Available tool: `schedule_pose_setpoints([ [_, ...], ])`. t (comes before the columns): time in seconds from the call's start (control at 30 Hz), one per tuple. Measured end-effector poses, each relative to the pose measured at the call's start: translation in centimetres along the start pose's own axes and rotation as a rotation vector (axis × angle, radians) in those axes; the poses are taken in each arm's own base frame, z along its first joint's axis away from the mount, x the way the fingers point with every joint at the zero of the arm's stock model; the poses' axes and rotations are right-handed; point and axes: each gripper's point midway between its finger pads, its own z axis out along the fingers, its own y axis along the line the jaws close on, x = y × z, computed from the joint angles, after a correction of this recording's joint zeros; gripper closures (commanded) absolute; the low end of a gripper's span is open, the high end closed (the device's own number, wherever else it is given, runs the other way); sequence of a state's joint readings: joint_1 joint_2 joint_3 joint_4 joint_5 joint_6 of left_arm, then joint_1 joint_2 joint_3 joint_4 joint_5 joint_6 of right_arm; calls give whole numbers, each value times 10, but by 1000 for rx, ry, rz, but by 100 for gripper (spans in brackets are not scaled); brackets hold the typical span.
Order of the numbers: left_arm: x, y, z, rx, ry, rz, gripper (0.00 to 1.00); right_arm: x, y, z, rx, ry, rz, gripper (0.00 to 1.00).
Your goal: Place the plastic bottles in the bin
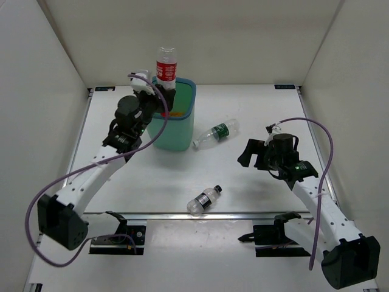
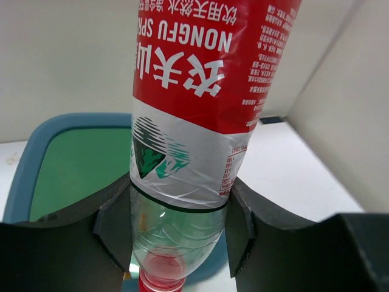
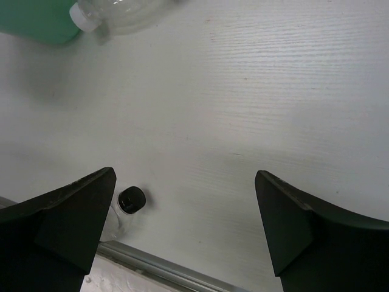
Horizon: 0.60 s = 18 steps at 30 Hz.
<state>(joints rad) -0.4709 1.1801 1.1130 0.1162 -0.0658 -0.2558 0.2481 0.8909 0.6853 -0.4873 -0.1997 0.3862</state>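
The teal bin (image 1: 177, 131) is standing at the far side of the table. The red-labelled bottle (image 1: 166, 66) is hanging cap-down above the left part of its mouth, close to the rim. I am judging that, if released here, it should fall into the bin. The left gripper (image 2: 179, 226) is clamping this bottle, with both fingers pressing on its clear part. The right gripper (image 3: 185, 213) is hovering over the table with its jaws wide apart, holding nothing.

Robot lab test cell, white table (image 1: 255, 182) boxed by white walls (image 1: 200, 36), two arms (image 1: 91, 176) bolted on, purple cables (image 1: 332, 146)
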Motion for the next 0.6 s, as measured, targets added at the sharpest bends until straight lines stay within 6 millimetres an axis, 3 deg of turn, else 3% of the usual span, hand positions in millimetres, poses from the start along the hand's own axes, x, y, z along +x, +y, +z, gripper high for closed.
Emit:
schedule_pose_setpoints([
  [0.03, 7, 4, 12, -19, -4, 14, 47, -1, 0, 1, 2, -2, 5, 4],
  [0.07, 17, 8, 20, -35, 5, 26, 39, -1, -1, 2, 6, 0, 11, 4],
  [0.17, 36, 22, 35, -86, 18, 50, 28, 2, -9, 9, 36, 25, 55, 2],
  [0.2, 38, 27, 36, -104, 9, 61, 1, 3, -14, 12, 54, 34, 76, 1],
  [0.4, 32, 38, 29, -164, -21, 116, 2, -3, -20, 28, 93, 54, 163, 1],
  [0.6, 5, 27, 9, -156, -20, 125, 1, -33, -5, 67, 93, 48, 228, 1],
])
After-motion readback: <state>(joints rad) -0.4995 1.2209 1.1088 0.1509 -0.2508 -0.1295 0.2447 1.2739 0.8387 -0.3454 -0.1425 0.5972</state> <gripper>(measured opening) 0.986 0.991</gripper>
